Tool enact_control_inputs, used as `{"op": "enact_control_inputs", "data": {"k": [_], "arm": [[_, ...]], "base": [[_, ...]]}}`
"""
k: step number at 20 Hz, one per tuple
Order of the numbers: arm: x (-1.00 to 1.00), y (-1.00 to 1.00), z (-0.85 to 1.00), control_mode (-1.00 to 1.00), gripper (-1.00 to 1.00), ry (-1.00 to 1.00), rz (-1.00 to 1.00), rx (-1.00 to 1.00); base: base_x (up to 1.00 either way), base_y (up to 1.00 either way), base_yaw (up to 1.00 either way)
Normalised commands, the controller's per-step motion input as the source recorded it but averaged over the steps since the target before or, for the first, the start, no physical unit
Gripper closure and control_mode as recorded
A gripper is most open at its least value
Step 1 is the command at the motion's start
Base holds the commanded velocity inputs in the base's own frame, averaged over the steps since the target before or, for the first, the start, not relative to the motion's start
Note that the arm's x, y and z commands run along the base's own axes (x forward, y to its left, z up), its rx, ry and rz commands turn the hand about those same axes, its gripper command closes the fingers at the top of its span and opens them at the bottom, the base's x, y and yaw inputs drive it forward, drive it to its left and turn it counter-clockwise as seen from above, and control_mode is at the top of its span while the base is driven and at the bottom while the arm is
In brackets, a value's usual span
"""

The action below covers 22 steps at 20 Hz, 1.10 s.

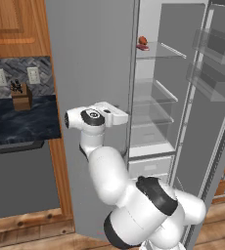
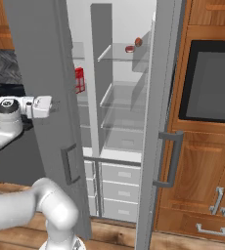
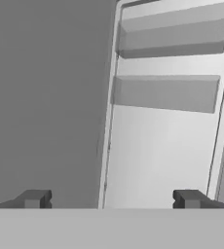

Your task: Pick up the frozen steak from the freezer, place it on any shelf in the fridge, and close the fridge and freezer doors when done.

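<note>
so the steak [image 1: 143, 47] is sitting on the top glass shelf [image 1: 161, 51] of the fridge [image 1: 156, 97], right next to a rounder orange-red lump [image 1: 143, 40], you can spot the same pair in the right base view too, steak [image 2: 129, 49] low and flat, lump [image 2: 138, 42] just behind it. Judging by that, the placing part looks done and what's left is the doors. The gripper [image 3: 111, 199] is up against the outer face of the left door [image 1: 92, 73], the freezer one, and the hand camera shows its two fingertips [image 3: 35, 198] spread wide apart with nothing between them, so it's open and empty. The right door [image 2: 156, 122] is swung out too, with its bar handle [image 2: 171, 158] facing the room. If the steak ever needed another grab: I'd guess it's stiff as a board while frozen, fairly light, probably slick with frost, so pinch it across the short flat sides near the middle rather than a corner, and come in low so you don't knock the lump or scrape the glass. For the doors, a flat push on the panel should do, no grip needed
</note>
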Motion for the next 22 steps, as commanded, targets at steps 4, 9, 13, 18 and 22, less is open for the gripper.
{"op": "enact_control_inputs", "data": {"k": [4,9,13,18,22], "arm": [[0.35,-0.17,0.0,-1.0,-1.0,0.01,0.05,0.0],[0.53,-0.26,0.0,-1.0,-1.0,0.05,0.05,0.01],[0.51,-0.21,0.0,-1.0,-1.0,0.03,0.05,0.0],[0.64,-0.21,0.0,-1.0,-1.0,0.03,0.04,0.0],[0.54,-0.18,0.0,-1.0,-1.0,0.0,0.04,0.0]], "base": [[0.0,0.0,0.0],[0.0,0.0,0.0],[0.0,0.0,0.0],[0.0,0.0,0.0],[0.0,0.0,0.0]]}}
